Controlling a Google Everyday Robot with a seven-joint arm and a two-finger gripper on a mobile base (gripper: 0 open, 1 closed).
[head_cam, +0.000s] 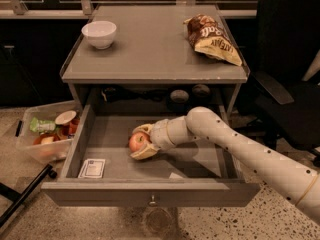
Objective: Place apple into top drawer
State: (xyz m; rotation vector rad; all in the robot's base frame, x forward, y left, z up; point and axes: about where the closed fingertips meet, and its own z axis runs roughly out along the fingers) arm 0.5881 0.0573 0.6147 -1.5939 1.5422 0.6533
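The top drawer [150, 193] of the grey table is pulled wide open, its front panel with a small metal knob facing me. The red-orange apple [138, 142] is inside the drawer, low over its floor near the middle-left. My gripper [140, 143] reaches in from the right on a white arm and its cream fingers [146, 152] are opening around the apple, one above and one below it.
A white bowl [99, 33] and a chip bag [212, 38] sit on the tabletop. A small card [92, 168] lies in the drawer's front-left corner. A clear plastic bin [42, 136] of items stands on the floor at left. A black chair [290, 89] is at right.
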